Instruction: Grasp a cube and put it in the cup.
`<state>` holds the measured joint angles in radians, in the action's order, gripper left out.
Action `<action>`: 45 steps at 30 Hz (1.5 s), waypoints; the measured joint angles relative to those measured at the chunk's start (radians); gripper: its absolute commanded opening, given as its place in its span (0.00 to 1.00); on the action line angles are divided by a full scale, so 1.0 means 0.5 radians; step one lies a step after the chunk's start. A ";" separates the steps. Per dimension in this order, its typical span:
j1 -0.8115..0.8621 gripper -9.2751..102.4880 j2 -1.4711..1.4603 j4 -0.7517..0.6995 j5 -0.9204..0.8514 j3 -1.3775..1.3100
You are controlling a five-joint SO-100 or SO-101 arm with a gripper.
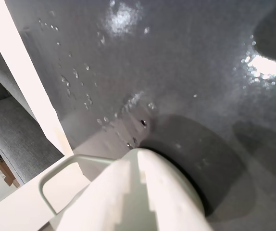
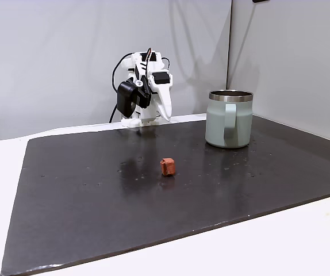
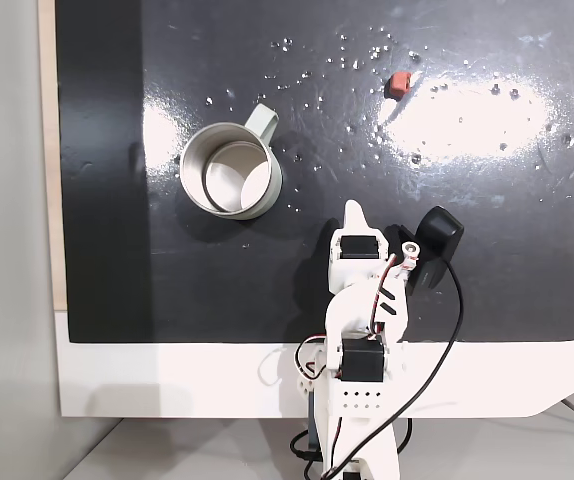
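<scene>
Hand [image 2: 166, 112] is sitting folded at the far desk edge, fingers pressed together, empty; the cube [image 2: 168, 167] is lying nearer, mid-mat, left of the mug [image 2: 229, 118].

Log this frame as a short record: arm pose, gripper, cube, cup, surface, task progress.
arm: folded back at its base, at the mat's edge
gripper: shut, holding nothing
cube: reddish-brown, alone on the mat, apart from arm and mug
cup: pale grey-green mug, upright, steel rim, nothing visible inside
surface: dark mat on a white table, speckled with droplets
progress: cube not yet grasped
</scene>
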<state>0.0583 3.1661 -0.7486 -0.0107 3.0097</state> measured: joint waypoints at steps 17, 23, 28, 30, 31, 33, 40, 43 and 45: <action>0.052 0.08 -0.485 -0.117 -0.224 -0.727; 0.114 0.08 -1.019 -0.117 -0.196 -1.197; 0.147 0.08 -1.562 -0.190 -0.074 -1.608; 0.163 0.08 -1.752 -0.239 -0.025 -1.764; 0.172 0.08 -1.838 -0.264 -0.006 -1.838; 0.178 0.08 -1.997 -0.313 0.028 -1.985; 0.193 0.08 -2.519 -0.515 0.104 -2.479; 0.202 0.08 -2.749 -0.641 0.166 -2.721; 0.212 0.08 -2.902 -0.724 0.221 -2.884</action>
<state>0.1641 1.7150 -1.1106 0.0997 1.5677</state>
